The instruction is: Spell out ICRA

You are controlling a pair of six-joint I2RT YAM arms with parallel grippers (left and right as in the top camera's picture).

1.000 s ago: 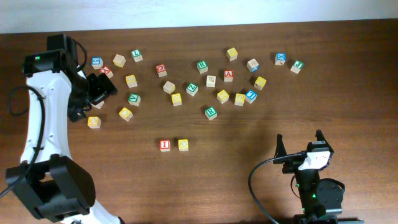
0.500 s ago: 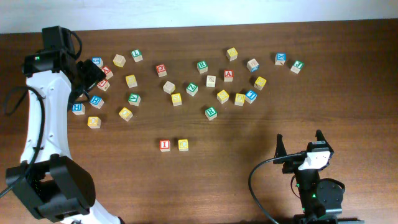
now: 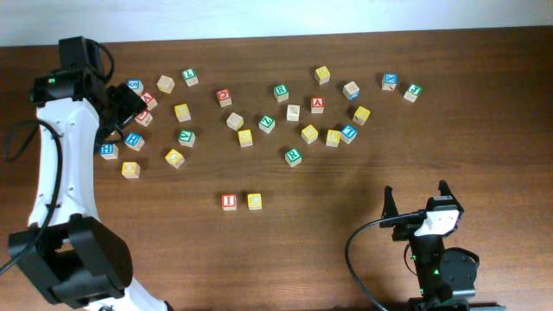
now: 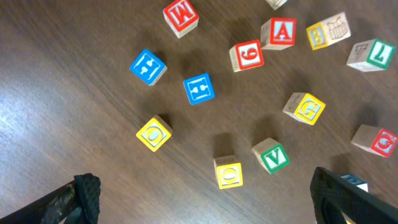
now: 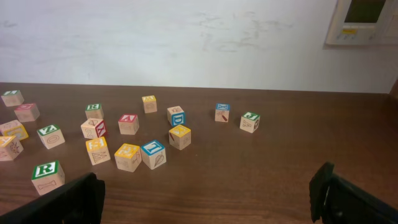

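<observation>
Overhead and wrist views of the word ICRA half built. The I block [image 3: 228,201] and a yellow block [image 3: 255,201], whose letter is too small to read but is presumably the C, sit side by side with a gap of nearly a block's width between them on a bare stretch of bench [image 3: 285,259] below the scatter of loose blocks. This spot keeps the word apart from the unused letters and leaves room to its right for two more. The R block [image 3: 293,156], judged to be the next one needed, lies at the near edge of the scatter, closest of all to the row. An A block [image 3: 317,104] lies farther back among its neighbours. Neither is touched. The left end effector [image 4: 202,177] hangs over the left cluster with its fingers spread wide and nothing between them, a released pose that would let it straddle a block from above. A second A [image 4: 278,32] shows in its wrist view, so it may be choosing there, though the R block is well apart from it. The right end effector [image 3: 416,197] is likewise released and empty, parked low at the near right of the bench, well apart from every block, presumably so that it neither hides the row from above nor crosses the other's path.
</observation>
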